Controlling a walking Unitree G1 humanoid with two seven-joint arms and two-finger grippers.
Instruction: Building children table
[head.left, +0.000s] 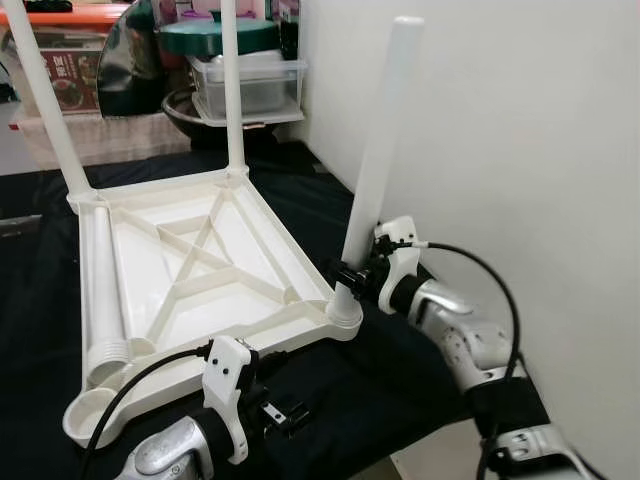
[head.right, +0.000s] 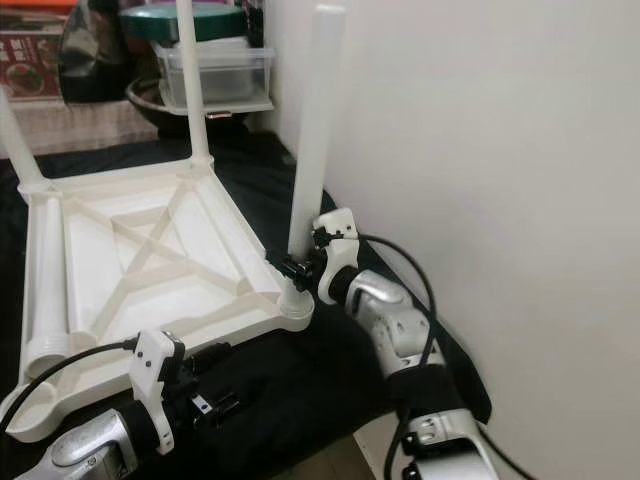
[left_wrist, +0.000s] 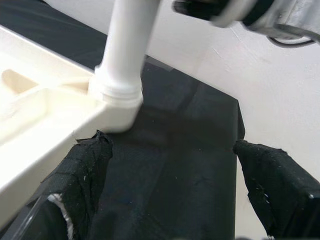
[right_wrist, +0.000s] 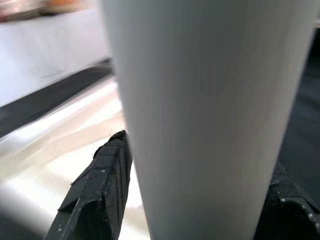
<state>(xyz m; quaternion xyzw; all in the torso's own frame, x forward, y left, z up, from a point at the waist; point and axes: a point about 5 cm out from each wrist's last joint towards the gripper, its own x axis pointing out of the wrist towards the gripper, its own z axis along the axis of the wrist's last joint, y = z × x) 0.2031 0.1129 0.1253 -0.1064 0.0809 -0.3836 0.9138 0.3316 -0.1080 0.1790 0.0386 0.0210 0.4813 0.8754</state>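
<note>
A white plastic children's table (head.left: 292, 318) lies upside down on a black cloth. Two legs stand upright in its far corners (head.left: 40, 100) (head.left: 232, 90). A third leg (head.left: 385, 130) stands in the near right corner socket (left_wrist: 117, 95), and my right gripper (head.left: 350, 275) is shut on it just above the socket; its black finger (right_wrist: 100, 190) presses the leg (right_wrist: 210, 120). A loose leg (head.left: 100, 290) lies along the left side of the tabletop. The near left socket (head.left: 85, 410) holds nothing. My left gripper (head.left: 285, 412) hovers open by the front edge, fingers (left_wrist: 85, 175) wide apart.
A white wall (head.left: 520, 150) rises close on the right. Clear storage boxes (head.left: 250, 80) with a green lid stand behind the table. The black cloth (head.left: 380, 380) ends at the front right, near my right arm.
</note>
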